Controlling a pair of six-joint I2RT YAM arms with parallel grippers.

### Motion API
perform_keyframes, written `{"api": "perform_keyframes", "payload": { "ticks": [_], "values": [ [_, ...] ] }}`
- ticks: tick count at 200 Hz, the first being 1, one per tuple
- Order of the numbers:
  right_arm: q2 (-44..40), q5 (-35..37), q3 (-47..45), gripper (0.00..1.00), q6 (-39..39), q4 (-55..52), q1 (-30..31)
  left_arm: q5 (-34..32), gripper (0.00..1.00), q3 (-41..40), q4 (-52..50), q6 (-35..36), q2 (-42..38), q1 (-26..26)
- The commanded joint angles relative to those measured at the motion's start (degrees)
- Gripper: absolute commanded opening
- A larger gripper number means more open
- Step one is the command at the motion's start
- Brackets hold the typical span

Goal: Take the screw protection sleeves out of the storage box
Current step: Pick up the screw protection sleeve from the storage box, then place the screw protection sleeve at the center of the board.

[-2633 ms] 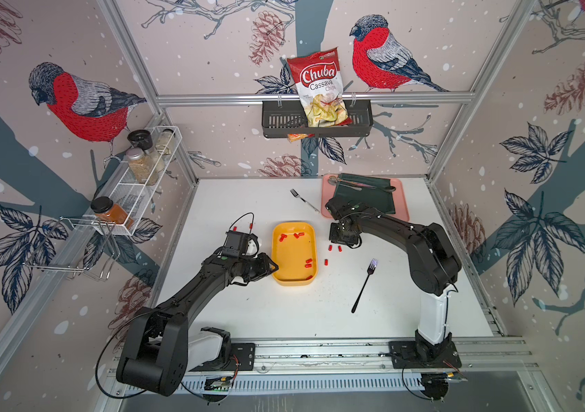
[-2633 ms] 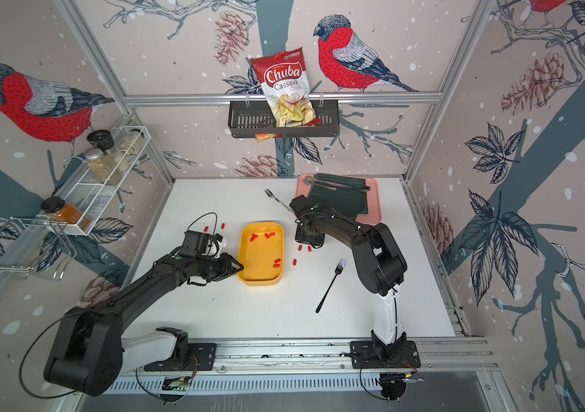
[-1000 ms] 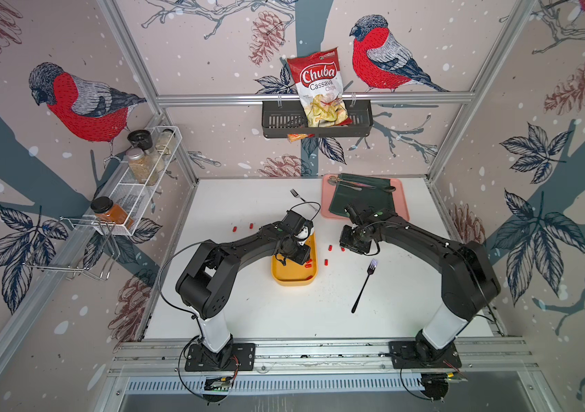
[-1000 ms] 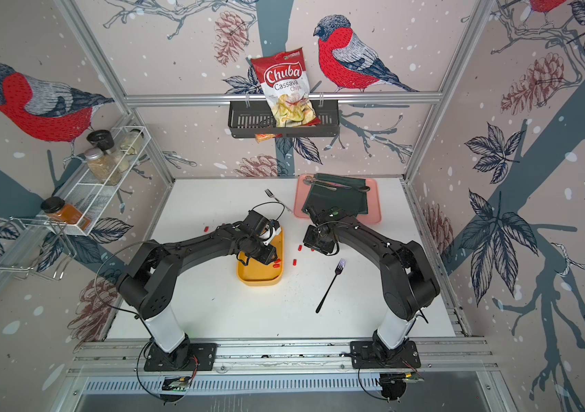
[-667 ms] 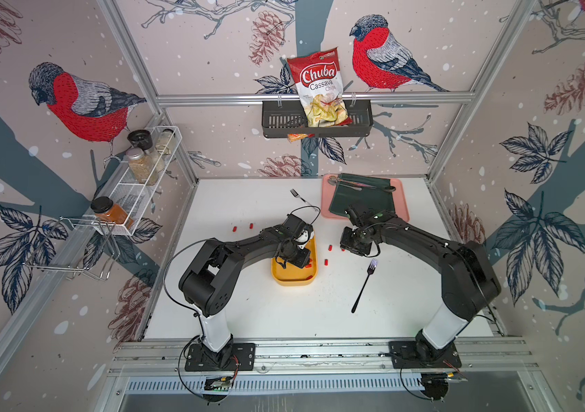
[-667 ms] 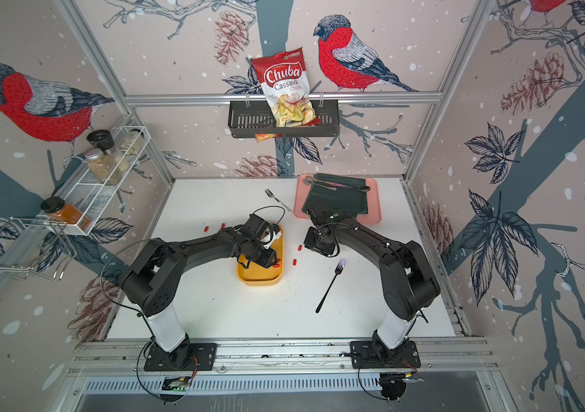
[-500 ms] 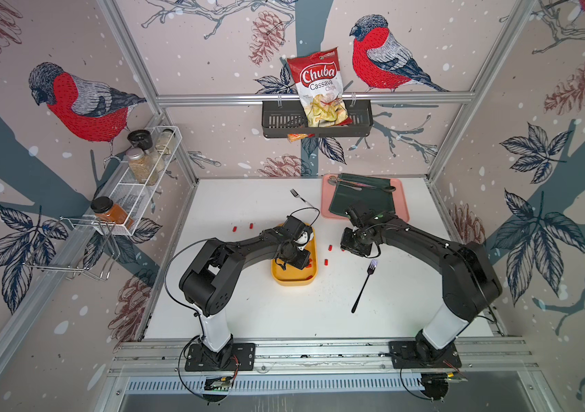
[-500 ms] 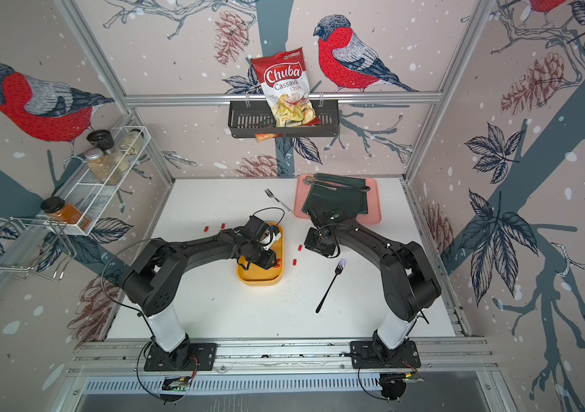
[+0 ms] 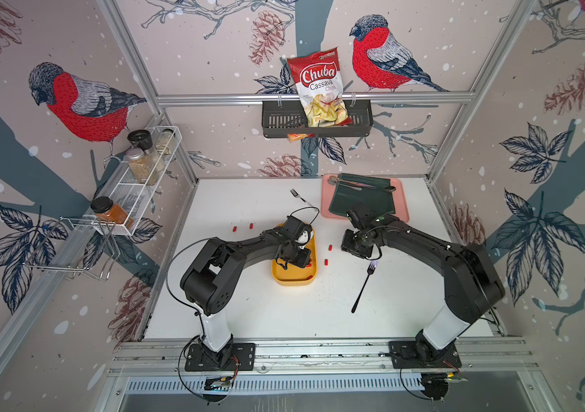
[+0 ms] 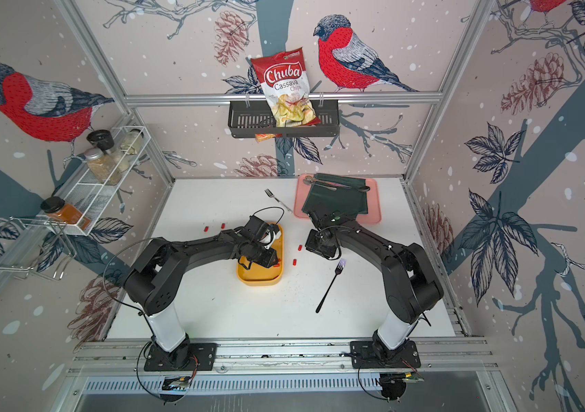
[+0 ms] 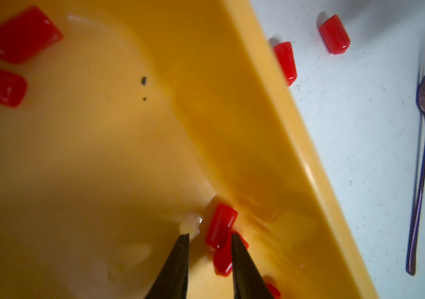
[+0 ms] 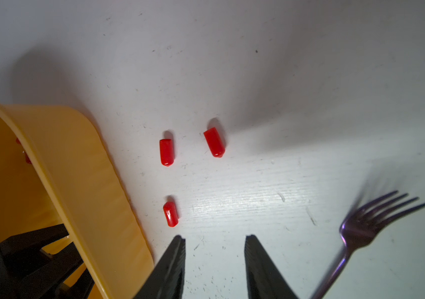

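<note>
The yellow-orange storage box [image 9: 294, 281] [image 10: 259, 280] sits mid-table. My left gripper [image 9: 298, 258] [image 11: 209, 235] reaches down inside it, open with a narrow gap. One red screw protection sleeve [image 11: 220, 225] lies just past the tips. Another sleeve [image 11: 223, 259] lies between the jaws against one finger, with a gap left on the other side. Two more sleeves [image 11: 22, 33] rest farther along the box floor. My right gripper [image 9: 355, 248] [image 12: 215, 236] hovers open and empty over the table, right of the box, close to three loose sleeves [image 12: 166, 152].
Two sleeves [image 9: 234, 229] lie on the table left of the box. A dark purple fork [image 9: 364, 285] [image 12: 369, 225] lies near my right gripper. A silver fork [image 9: 300, 198] and a pink tray [image 9: 403, 210] with green cloth are at the back.
My left gripper has moved sideways and down into the box and its jaws have narrowed around the sleeves. The right arm has moved a little to the right.
</note>
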Motion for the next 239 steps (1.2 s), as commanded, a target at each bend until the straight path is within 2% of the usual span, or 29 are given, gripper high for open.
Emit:
{"api": "perform_keyframes", "payload": {
  "ticks": [1, 15, 42, 73, 107, 143, 166, 201, 220, 239],
  "values": [
    [-0.4, 0.2, -0.2, 0.43, 0.3, 0.3, 0.1, 1.1, 0.28, 0.5, 1.0, -0.1, 0.9, -0.2],
    [-0.4, 0.1, -0.2, 0.43, 0.2, 0.3, 0.1, 1.2, 0.25, 0.3, 1.3, -0.2, 1.0, -0.3],
    [-0.3, 0.1, -0.4, 0.42, 0.1, 0.5, 0.1, 0.9, 0.13, 0.0, 1.7, -0.8, 1.1, -0.3],
    [-0.2, 0.0, -0.6, 0.42, 0.1, 0.5, 0.1, 1.1, 0.03, -0.1, 2.2, -1.4, 0.2, -0.3],
    [-0.3, 0.3, -0.3, 0.42, 0.2, 0.4, 0.1, -0.7, 0.00, 1.0, 0.6, -2.9, -1.4, -0.1],
    [0.1, 0.6, 0.0, 0.42, 0.2, 0.5, 0.1, 0.3, 0.00, 2.6, -1.1, -6.0, -5.9, 3.1],
    [0.3, 0.6, 0.5, 0.42, 0.1, 0.4, 0.1, 0.1, 0.00, 3.3, -3.7, -8.0, -9.8, 8.3],
    [0.5, 0.8, 1.1, 0.42, -0.3, 0.1, 0.1, -0.5, 0.00, 3.0, -6.9, -8.9, -16.5, 22.8],
    [0.9, 0.6, 1.0, 0.42, -0.3, 0.4, 0.0, -3.6, 0.00, 3.3, -7.9, -7.7, -16.2, 29.4],
    [1.3, 0.2, 1.2, 0.42, -0.3, 0.5, 0.1, -5.5, 0.00, 3.7, -8.1, -7.4, -13.6, 33.2]
  ]
}}
